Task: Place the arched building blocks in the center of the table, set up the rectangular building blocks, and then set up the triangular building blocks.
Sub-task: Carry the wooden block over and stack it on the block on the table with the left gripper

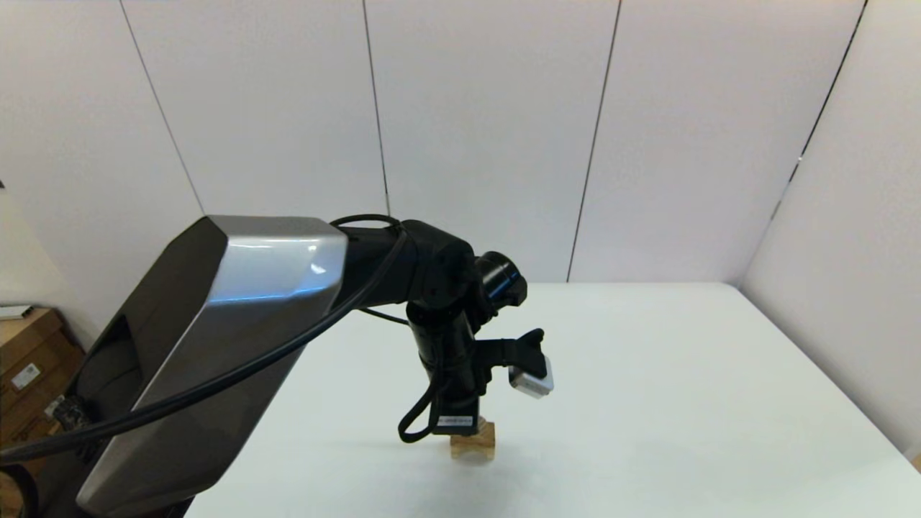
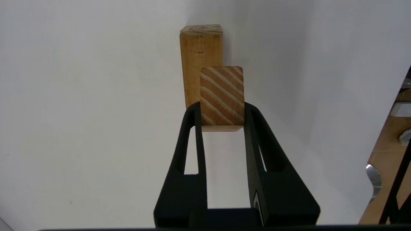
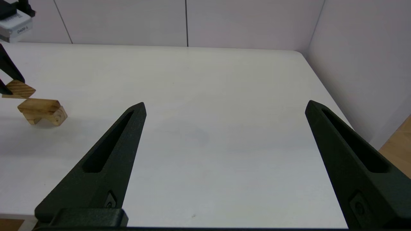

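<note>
The left gripper (image 2: 222,110) pinches a small light-wood block with slanted grain stripes (image 2: 222,95) by its flat sides, just above the chunky arched wooden block (image 3: 41,111) on the white worktop (image 1: 683,403). It looks light, hard and smooth. The right gripper (image 3: 224,109) waits, spread wide.

The table (image 2: 80,112) is plain smooth white. The arched building blocks (image 2: 196,64) are honey-yellow light wood with faint grain and a swirl on the end face. The block held above them (image 2: 222,95) is paler wood, striped diagonally in tan and cream bands. The left gripper (image 2: 221,109) has matte black fingers, and so does the right gripper (image 3: 224,107).
</note>
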Controlling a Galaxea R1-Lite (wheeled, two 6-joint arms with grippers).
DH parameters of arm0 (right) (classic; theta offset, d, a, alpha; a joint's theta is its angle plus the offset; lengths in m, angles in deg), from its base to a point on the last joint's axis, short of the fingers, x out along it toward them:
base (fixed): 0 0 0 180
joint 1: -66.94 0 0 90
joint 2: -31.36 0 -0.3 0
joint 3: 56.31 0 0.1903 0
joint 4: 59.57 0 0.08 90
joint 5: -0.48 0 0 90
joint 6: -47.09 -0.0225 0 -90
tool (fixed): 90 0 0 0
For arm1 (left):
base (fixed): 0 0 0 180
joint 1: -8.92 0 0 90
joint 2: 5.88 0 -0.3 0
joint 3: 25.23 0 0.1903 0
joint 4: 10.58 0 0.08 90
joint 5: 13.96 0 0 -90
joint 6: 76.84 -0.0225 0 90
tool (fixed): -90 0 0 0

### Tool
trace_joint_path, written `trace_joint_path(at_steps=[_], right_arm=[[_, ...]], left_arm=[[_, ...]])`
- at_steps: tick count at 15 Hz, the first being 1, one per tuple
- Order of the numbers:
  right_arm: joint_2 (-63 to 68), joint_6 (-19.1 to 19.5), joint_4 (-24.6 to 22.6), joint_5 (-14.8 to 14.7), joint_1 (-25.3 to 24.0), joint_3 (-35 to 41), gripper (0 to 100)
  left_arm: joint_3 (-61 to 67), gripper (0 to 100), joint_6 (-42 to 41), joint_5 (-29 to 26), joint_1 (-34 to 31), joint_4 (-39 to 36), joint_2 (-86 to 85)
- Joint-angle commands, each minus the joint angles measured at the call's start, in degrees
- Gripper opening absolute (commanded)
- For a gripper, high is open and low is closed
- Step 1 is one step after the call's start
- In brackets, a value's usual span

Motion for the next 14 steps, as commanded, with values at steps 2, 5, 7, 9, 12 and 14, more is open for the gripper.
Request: trace_joint_path(at_steps=[2, 5, 7, 9, 12, 14], right_arm=[[0.0, 0.0, 0.0, 0.0, 0.0, 0.1, 100], [0.0, 0.0, 0.0, 0.0, 0.0, 0.1, 100], [0.1, 0.0, 0.0, 0.0, 0.0, 0.1, 100], [0.1, 0.0, 0.0, 0.0, 0.0, 0.1, 100], [0.0, 0.0, 0.0, 0.0, 0.0, 0.1, 100], [0.0, 0.0, 0.0, 0.0, 0.0, 0.1, 100]], left_arm=[[0.0, 0, -0.8, 0.1, 0.1, 0.2, 0.9], [-0.1, 0, -0.9, 0.2, 0.2, -0.2, 1.5], [-0.2, 0, -0.9, 0.2, 0.1, -1.2, 1.7], [-0.2, 0, -2.2, 0.2, 0.1, -1.7, 1.8], [-0.2, 0, -3.8, 0.2, 0.1, -1.8, 2.2], [-0.2, 0, -4.0, 0.2, 0.1, -1.7, 2.6]])
